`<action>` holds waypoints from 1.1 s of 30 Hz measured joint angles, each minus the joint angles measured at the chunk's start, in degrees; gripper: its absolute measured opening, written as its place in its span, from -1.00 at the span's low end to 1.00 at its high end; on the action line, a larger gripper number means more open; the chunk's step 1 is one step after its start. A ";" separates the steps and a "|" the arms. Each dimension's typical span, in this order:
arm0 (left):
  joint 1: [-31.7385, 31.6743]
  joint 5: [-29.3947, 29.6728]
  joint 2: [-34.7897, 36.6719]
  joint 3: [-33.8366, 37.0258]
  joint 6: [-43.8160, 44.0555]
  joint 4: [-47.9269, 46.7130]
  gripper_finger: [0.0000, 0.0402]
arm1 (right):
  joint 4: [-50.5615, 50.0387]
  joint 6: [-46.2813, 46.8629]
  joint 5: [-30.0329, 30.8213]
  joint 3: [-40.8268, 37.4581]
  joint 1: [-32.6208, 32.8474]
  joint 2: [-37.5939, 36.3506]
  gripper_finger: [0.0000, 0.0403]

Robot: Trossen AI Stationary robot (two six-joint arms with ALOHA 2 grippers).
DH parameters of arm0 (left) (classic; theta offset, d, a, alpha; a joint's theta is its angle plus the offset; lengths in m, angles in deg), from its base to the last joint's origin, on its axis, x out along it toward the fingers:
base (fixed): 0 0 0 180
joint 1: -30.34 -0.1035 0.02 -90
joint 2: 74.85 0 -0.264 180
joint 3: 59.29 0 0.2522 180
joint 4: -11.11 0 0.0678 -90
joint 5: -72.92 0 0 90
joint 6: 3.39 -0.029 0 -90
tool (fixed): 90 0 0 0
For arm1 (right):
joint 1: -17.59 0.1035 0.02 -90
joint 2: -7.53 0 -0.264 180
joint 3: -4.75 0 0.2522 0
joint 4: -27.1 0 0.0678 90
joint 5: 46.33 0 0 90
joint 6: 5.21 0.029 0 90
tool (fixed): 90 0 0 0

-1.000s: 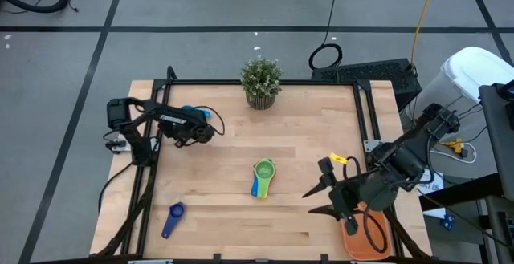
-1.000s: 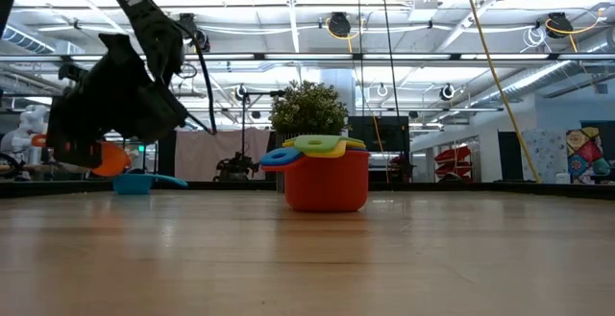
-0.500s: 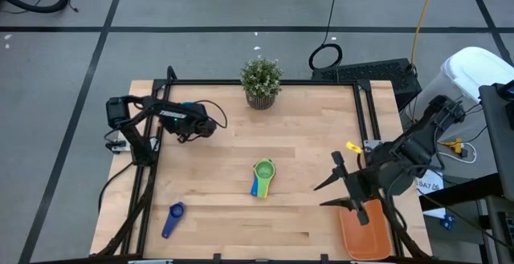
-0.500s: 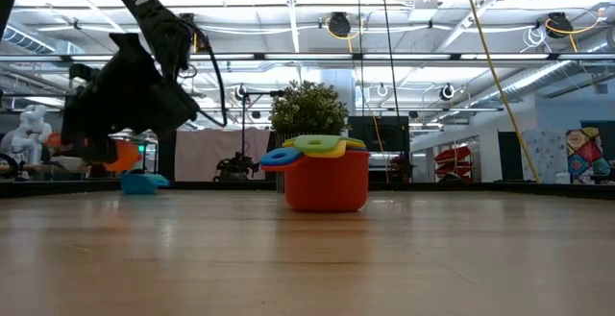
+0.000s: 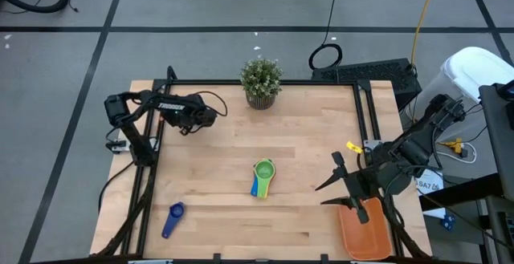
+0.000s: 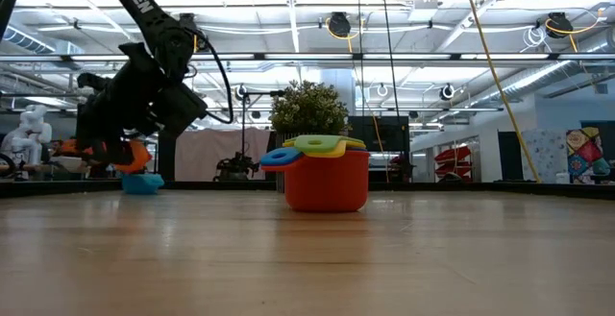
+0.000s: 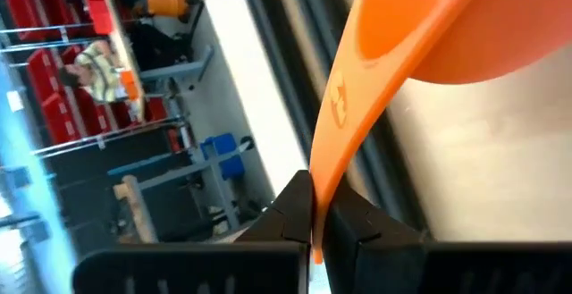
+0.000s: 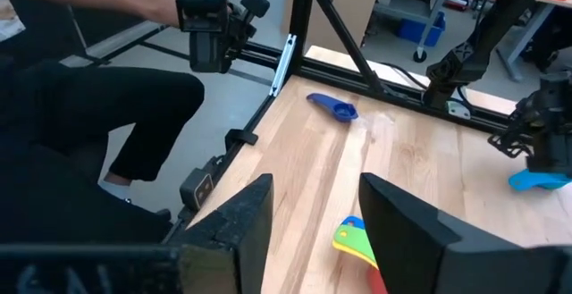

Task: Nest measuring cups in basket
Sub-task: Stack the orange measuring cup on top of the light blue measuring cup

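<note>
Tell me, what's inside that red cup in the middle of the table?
The red cup holds other cups: a green one on top, with yellow and blue handles sticking out beneath it. Their bowls are hidden inside.

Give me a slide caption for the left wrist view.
Left gripper shut on orange measuring cup, pinching its flat handle above the wooden table.

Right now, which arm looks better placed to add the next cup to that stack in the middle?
Left, probably. The left gripper is shut on the orange cup, lifted off the table. The right gripper holds nothing, over the basket, beside the stack.
</note>
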 joint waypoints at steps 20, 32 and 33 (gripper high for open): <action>-3.94 -6.12 0.00 0.00 -8.46 8.57 -0.78 | -1.06 1.52 -0.20 -0.47 1.12 -0.26 -0.29; -3.94 -6.21 0.00 0.01 -8.17 8.34 -0.22 | -0.85 3.02 -0.12 -0.47 2.73 -0.26 -0.29; -3.94 -6.31 0.00 0.02 -8.14 8.32 -0.19 | -0.83 3.02 -0.11 -0.47 2.73 -0.26 -0.29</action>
